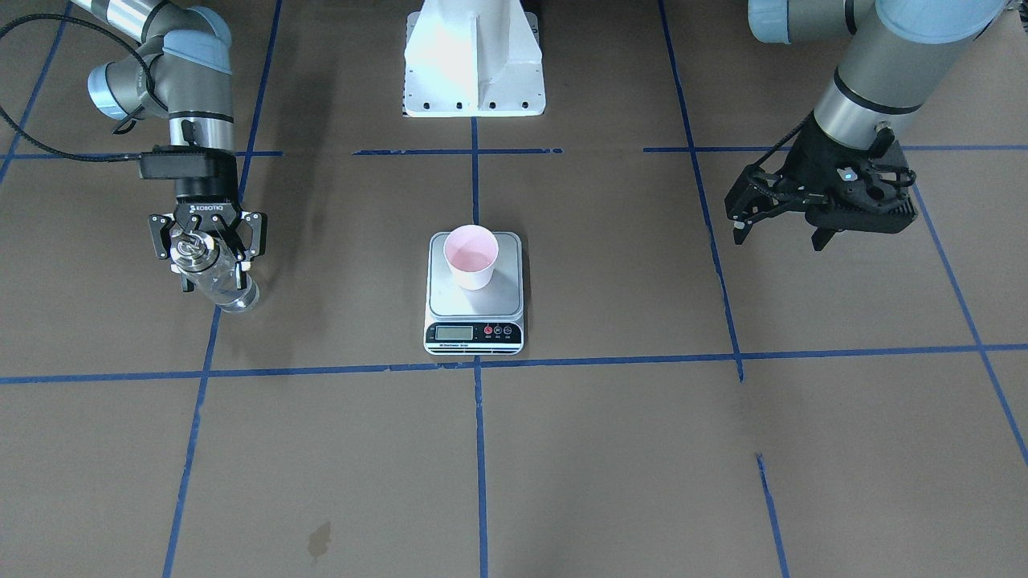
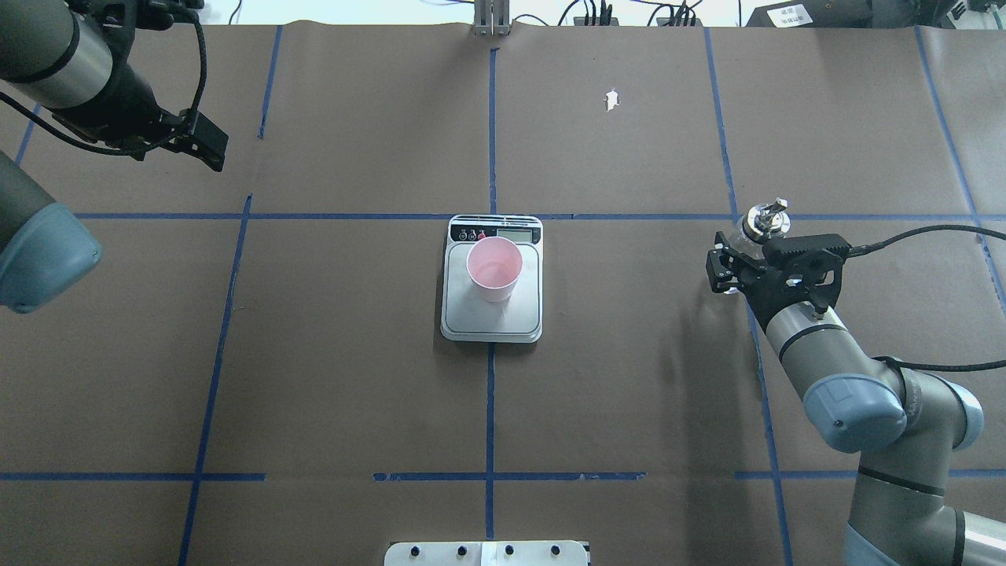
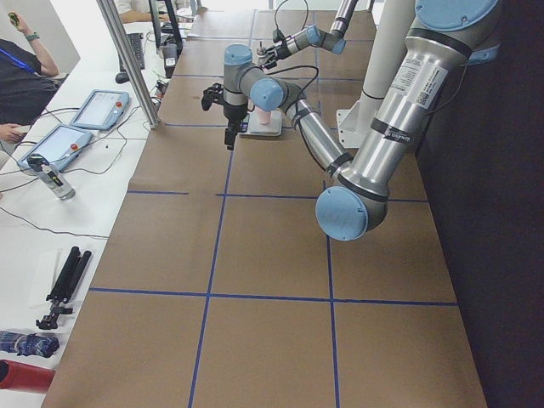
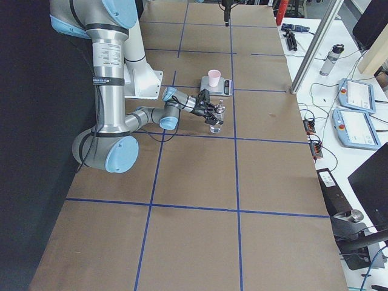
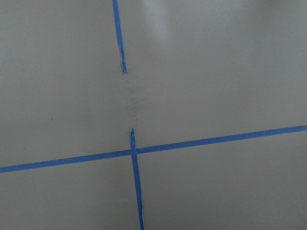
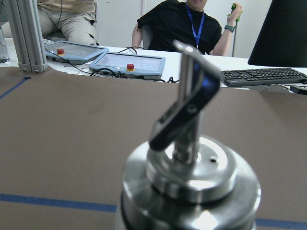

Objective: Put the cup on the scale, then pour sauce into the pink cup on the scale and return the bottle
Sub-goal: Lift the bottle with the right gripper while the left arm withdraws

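Note:
The pink cup [image 1: 471,257] [image 2: 494,269] stands upright on the silver scale [image 1: 450,303] [image 2: 491,324] at the table's middle. Far to the robot's right, the clear glass bottle [image 1: 231,294] [image 4: 215,123] stands upright on the brown paper. My right gripper [image 1: 213,277] [image 2: 743,253] comes in from the side and is shut on the bottle's upper body. The bottle's silver cap and spout [image 6: 192,177] fill the right wrist view. I cannot make out the sauce through the glass. My left gripper [image 1: 777,233] [image 2: 206,148] hangs open and holds nothing, well off to the robot's left.
The white robot base [image 1: 474,64] sits behind the scale. Blue tape lines [image 5: 135,153] grid the brown paper. A small stain [image 1: 319,539] marks the operators' side. Beyond the table edge are control tablets [image 6: 127,64], a keyboard [image 6: 261,76] and seated people [image 6: 182,24].

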`<action>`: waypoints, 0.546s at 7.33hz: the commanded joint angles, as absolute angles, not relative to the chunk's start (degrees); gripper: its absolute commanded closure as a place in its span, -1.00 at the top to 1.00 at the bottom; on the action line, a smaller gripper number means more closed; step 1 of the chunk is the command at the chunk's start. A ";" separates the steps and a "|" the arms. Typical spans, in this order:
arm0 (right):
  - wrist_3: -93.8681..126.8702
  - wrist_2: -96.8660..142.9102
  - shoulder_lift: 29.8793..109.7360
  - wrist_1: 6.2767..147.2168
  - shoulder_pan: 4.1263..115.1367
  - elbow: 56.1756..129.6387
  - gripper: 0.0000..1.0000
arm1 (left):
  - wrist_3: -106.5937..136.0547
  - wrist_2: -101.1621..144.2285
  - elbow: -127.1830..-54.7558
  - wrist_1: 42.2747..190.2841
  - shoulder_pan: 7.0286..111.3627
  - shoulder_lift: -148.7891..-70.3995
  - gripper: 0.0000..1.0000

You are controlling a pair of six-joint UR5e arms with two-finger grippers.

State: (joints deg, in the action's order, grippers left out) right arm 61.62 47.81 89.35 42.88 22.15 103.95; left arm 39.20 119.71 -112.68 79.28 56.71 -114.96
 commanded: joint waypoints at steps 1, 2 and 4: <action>58.36 48.52 89.04 42.89 22.94 105.47 -1.00 | 39.11 119.79 -112.68 79.36 57.56 -114.96 1.00; 53.31 47.21 88.34 42.98 22.85 105.90 -1.00 | 37.63 119.79 -112.76 79.37 58.87 -114.96 1.00; 47.29 45.35 86.31 45.07 22.85 107.04 -1.00 | 28.16 119.71 -112.50 79.19 62.21 -113.91 1.00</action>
State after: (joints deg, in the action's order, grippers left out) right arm 50.24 46.20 87.23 43.67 22.86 106.33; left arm 32.93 119.73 -112.65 79.25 60.20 -114.56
